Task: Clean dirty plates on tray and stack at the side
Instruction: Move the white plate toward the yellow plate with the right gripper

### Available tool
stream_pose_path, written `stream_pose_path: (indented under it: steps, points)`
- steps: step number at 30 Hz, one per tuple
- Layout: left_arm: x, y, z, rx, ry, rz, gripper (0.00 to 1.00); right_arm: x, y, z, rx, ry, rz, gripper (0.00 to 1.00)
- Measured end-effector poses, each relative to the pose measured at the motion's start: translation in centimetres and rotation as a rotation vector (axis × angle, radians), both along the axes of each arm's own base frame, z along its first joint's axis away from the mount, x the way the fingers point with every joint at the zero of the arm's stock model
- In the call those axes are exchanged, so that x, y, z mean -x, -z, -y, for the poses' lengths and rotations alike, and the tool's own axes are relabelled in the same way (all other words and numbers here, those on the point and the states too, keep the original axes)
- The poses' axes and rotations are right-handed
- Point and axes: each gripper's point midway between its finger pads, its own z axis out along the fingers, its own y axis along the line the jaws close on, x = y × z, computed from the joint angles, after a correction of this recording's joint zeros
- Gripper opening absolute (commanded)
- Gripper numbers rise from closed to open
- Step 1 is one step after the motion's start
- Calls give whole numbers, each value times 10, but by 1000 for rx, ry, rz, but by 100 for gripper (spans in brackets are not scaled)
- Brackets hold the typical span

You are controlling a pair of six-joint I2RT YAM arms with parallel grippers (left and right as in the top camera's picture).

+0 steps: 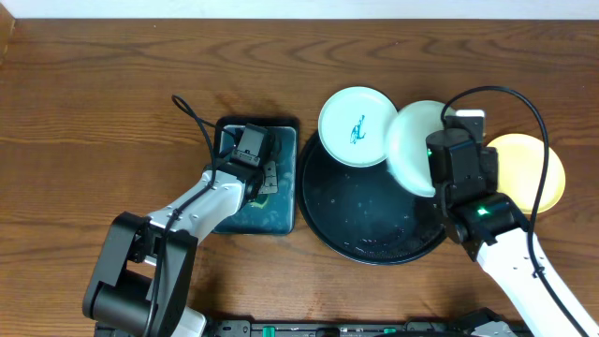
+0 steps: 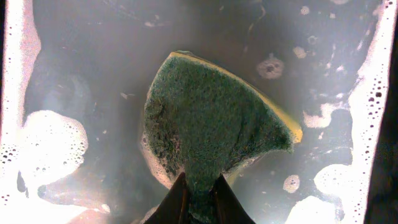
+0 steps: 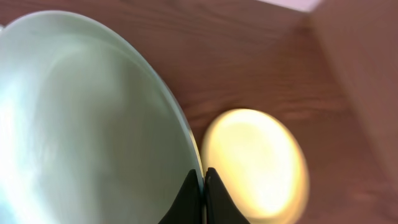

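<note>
My right gripper (image 3: 203, 186) is shut on the rim of the pale mint plate (image 1: 412, 148), holding it tilted above the right side of the black tray (image 1: 323, 211); the plate fills the left of the right wrist view (image 3: 81, 124). The white plate (image 1: 357, 125) with a teal scribble rests on the tray's far rim. The pale yellow plate (image 1: 538, 170) lies on the table to the right, also in the right wrist view (image 3: 255, 165). My left gripper (image 2: 199, 193) is shut on the green sponge (image 2: 208, 124) over the soapy teal tray (image 1: 281, 201).
Soap foam (image 2: 46, 146) lies in the teal tray's water. A black cable (image 1: 192, 112) loops over the table left of the teal tray. A small white piece is part of the right gripper.
</note>
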Motion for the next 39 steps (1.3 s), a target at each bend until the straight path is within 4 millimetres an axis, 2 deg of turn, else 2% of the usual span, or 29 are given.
stream_pose_path:
  steps: [2,7,12,16,23,34,39]
  points:
    - [0,0,0,0,0,0,7,3,-7,5,56,33,18,1]
    - [0,0,0,0,0,0,7,1,-15,-20,141,-72,23,1]
    - [0,0,0,0,0,0,8,5,-35,-14,279,-25,61,1]
    - [0,0,0,0,0,0,7,7,-43,-22,354,-50,67,1]
    - [0,0,0,0,0,0,7,11,-50,-26,494,-98,16,1]
    - [0,0,0,0,0,0,7,13,-73,-29,646,-87,17,1]
    - [0,0,0,0,0,0,7,15,-77,-46,694,-152,14,1]
